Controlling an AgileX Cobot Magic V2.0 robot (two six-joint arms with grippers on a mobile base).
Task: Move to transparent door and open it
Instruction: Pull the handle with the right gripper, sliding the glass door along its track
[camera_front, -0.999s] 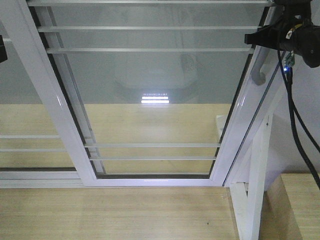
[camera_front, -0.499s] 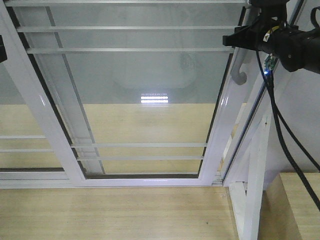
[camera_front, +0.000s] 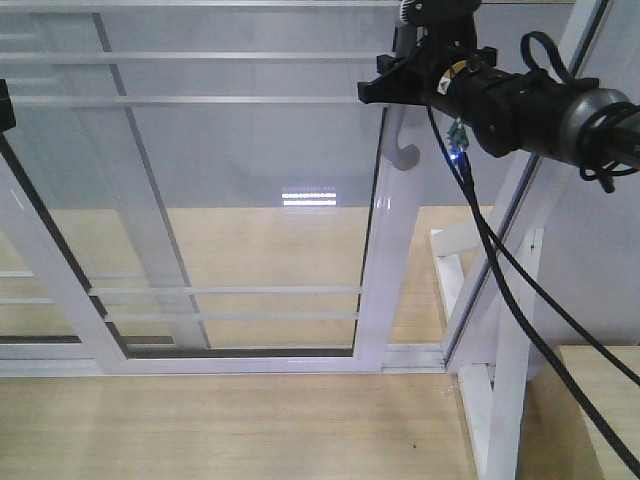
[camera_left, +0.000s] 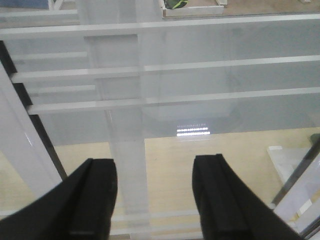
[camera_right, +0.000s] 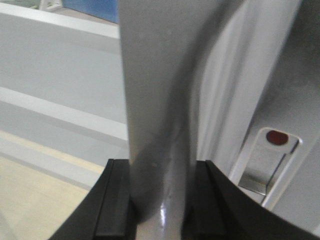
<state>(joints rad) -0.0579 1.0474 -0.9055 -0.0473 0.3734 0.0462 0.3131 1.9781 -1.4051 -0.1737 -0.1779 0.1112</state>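
Observation:
The transparent door (camera_front: 250, 190) is a clear glass panel in a glossy white frame. It stands slid to the left, with a gap between its right stile (camera_front: 385, 290) and the outer post. My right gripper (camera_front: 398, 92) is shut on the curved silver-grey handle (camera_front: 403, 150) near its top. In the right wrist view the handle (camera_right: 157, 90) fills the space between the two black fingers of the gripper (camera_right: 158, 200). My left gripper (camera_left: 152, 195) hangs open in front of the glass (camera_left: 200, 110), holding nothing.
The white outer frame post (camera_front: 520, 200) and a white brace (camera_front: 505, 380) stand at the right. Black cables (camera_front: 510, 270) hang from the right arm. Pale wooden boards (camera_front: 230, 420) lie below the sill track. A latch plate with a red dot (camera_right: 270, 150) sits beside the handle.
The door has slid left with my right gripper holding its handle. A gap has opened between the door's stile and the right post. The left gripper stays at the left edge.

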